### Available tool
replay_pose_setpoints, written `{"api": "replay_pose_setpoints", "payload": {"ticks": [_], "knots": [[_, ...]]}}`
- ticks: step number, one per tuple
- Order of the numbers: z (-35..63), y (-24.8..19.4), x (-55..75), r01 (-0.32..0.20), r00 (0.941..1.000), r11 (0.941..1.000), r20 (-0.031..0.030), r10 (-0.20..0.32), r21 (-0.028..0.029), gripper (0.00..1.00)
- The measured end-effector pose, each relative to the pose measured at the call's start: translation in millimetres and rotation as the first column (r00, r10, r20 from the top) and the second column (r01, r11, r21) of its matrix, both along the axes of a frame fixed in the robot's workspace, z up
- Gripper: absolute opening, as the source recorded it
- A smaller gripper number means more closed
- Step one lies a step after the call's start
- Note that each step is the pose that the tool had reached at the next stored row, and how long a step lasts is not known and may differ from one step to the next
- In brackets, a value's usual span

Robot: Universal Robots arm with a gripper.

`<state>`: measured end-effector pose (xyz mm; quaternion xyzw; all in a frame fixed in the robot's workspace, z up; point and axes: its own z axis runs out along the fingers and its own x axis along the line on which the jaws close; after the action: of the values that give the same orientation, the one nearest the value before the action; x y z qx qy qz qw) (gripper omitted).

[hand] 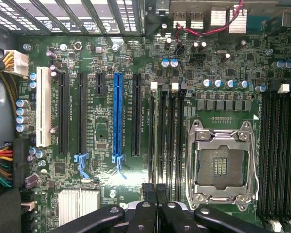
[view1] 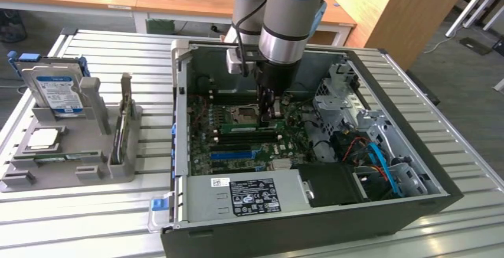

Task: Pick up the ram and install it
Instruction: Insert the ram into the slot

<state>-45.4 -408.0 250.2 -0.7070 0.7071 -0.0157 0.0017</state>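
- Exterior view: the arm reaches straight down into the open case [view1: 315,234]. This brings the gripper [view1: 268,113] at the board from above, which is how a stick has to enter a slot.
- The ram [view1: 250,129] stands on edge in the middle of the board, on the near side of the gripper's tip. We judge it is in or at its slot, but we cannot tell whether it is pushed fully home.
- The jaws look drawn together. Their tips are dark against dark parts, so we cannot tell whether they pinch the ram's top edge or only press on it.
- At the exterior view's left, well apart from the case, the tray [view1: 79,172] holds the drive [view1: 59,92] upright and the processor [view1: 46,139] flat. Each sits in its own pocket, easy to reach from above.
- Wrist view: the camera looks down on the motherboard [hand: 102,136]. The gripper [hand: 155,187] is closed up over one end of the slots [hand: 165,136] and lined up along their length.
- The socket [hand: 223,165] lies empty just beside those slots.
- Seen edge-on here, the ram is hard to tell from the dark slots. The fingers cover the place where a grip would show, and a further bank of slots is cut off at the edge.
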Motion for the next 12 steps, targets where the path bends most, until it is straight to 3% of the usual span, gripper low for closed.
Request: {"api": "replay_pose_setpoints", "payload": {"ticks": [12], "knots": [[-4.0,-0.7,0.0,0.0,1.0,1.0,-0.0001,0.0,0.0001,0.12]]}}
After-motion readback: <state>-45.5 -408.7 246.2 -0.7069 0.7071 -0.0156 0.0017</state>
